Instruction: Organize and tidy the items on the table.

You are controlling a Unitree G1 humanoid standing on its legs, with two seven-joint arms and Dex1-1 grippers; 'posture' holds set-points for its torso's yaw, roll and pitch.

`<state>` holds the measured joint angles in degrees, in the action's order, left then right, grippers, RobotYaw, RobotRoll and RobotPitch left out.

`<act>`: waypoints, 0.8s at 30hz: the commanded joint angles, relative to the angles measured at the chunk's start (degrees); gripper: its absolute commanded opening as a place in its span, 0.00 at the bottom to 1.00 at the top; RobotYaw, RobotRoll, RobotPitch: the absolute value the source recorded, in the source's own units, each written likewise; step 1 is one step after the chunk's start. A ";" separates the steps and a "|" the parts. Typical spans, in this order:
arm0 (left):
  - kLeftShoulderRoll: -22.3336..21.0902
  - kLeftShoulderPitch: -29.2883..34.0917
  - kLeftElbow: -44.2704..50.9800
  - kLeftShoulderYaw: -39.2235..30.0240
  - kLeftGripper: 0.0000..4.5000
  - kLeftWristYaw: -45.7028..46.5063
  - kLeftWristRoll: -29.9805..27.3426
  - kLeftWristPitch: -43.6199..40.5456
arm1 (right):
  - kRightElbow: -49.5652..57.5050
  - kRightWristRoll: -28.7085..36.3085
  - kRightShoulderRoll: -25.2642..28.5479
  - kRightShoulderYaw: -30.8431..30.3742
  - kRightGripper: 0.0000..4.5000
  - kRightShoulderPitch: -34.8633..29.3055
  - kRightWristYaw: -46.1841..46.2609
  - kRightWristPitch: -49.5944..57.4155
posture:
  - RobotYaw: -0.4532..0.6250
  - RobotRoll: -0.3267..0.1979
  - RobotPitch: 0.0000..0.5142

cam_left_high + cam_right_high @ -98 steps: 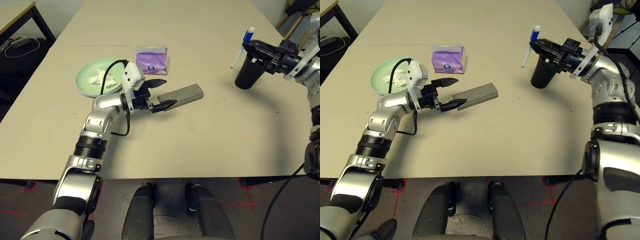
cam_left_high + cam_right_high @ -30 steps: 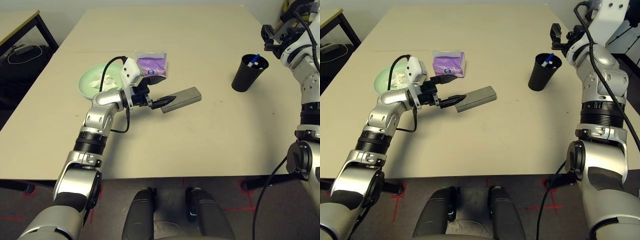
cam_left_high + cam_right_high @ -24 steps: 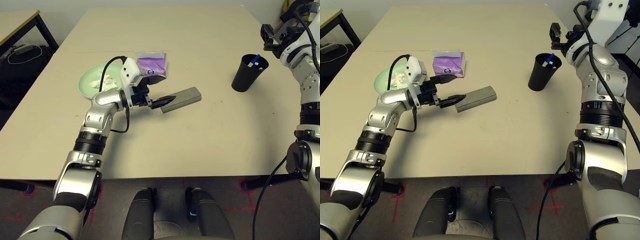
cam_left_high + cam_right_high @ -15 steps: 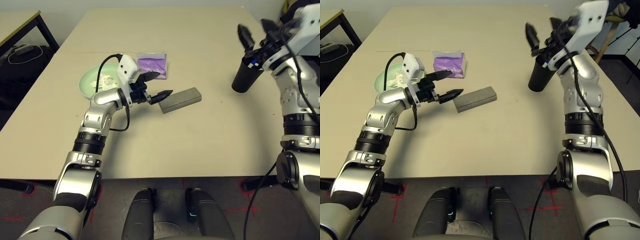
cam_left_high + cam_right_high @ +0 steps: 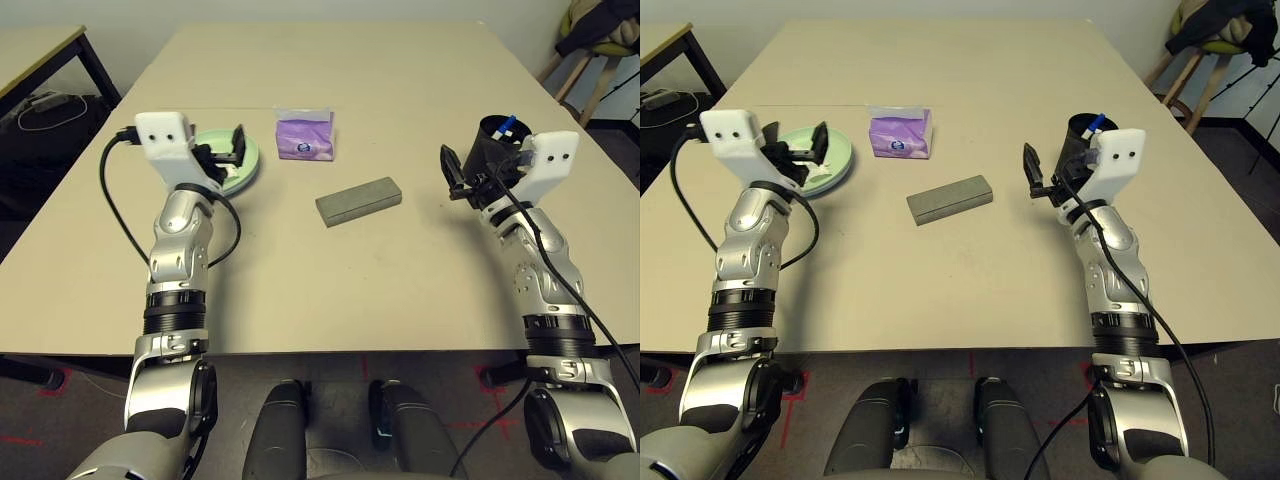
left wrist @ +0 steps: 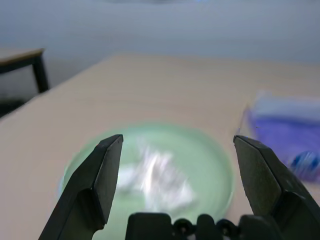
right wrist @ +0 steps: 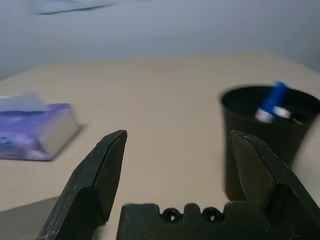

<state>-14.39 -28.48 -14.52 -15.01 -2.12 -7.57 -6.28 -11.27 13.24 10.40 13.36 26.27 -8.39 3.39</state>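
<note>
Lying at the centre of the beige tabletop (image 5: pixel 400 290), a grey rectangular glasses case (image 5: pixel 359 200) sits untouched. Far left, crumpled white tissue (image 6: pixel 155 177) rests on a pale green plate (image 5: pixel 837 160) beside a purple tissue pack (image 5: pixel 305 134). Right, a blue-white pen (image 7: pixel 272 101) stands in a black cup (image 7: pixel 272 140), seemingly stowed. Left tool (image 6: pixel 177 175) and right tool (image 7: pixel 175 172) gape, empty.

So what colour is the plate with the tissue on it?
Pale green. The plate shows best in the left wrist view, with the white tissue on it.

Matt grey glasses case (image 5: pixel 359 200), smooth table (image 5: pixel 400 100)
</note>
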 commanded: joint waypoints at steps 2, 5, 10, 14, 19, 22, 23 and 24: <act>-1.63 2.81 1.46 0.63 1.00 -4.07 -0.89 1.76 | -2.36 0.09 1.79 1.58 1.00 -0.82 -0.99 -3.85 | 0.55 0.62 0.17; -3.61 5.11 1.50 1.10 1.00 -10.19 -2.56 4.25 | -5.31 0.96 4.73 2.26 1.00 -0.72 -4.62 -5.21 | 0.55 0.62 0.17; -4.82 7.03 -0.13 -2.05 1.00 -15.68 -7.20 7.97 | -11.06 3.52 8.53 4.78 1.00 0.20 -10.31 -9.08 | 0.56 0.62 0.17; -6.48 7.84 -2.11 -2.42 1.00 -19.68 -8.01 10.72 | -13.88 4.28 9.87 5.98 1.00 0.88 -11.21 -10.59 | 0.55 0.62 0.17; -7.93 8.10 -2.89 -1.88 1.00 -22.25 -8.42 9.98 | -12.99 4.01 9.80 5.66 1.00 1.38 -10.02 -8.47 | 0.55 0.62 0.19; -8.71 8.45 -2.72 -2.20 1.00 -23.35 -8.80 9.01 | -11.25 3.88 9.06 4.90 1.00 1.44 -9.08 -7.02 | 0.57 0.62 0.21; -8.88 8.62 -2.42 -2.24 1.00 -23.50 -8.84 8.67 | -10.85 3.66 8.94 4.70 1.00 1.44 -8.70 -6.63 | 0.57 0.62 0.22; -9.25 8.75 -2.32 -2.46 1.00 -23.78 -9.03 8.40 | -10.13 3.37 8.57 4.42 1.00 1.35 -8.09 -6.26 | 0.58 0.62 0.23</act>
<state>-23.17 -20.88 -16.85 -17.31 -25.09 -15.80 3.10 -22.77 16.88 19.38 18.33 27.59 -17.41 -4.00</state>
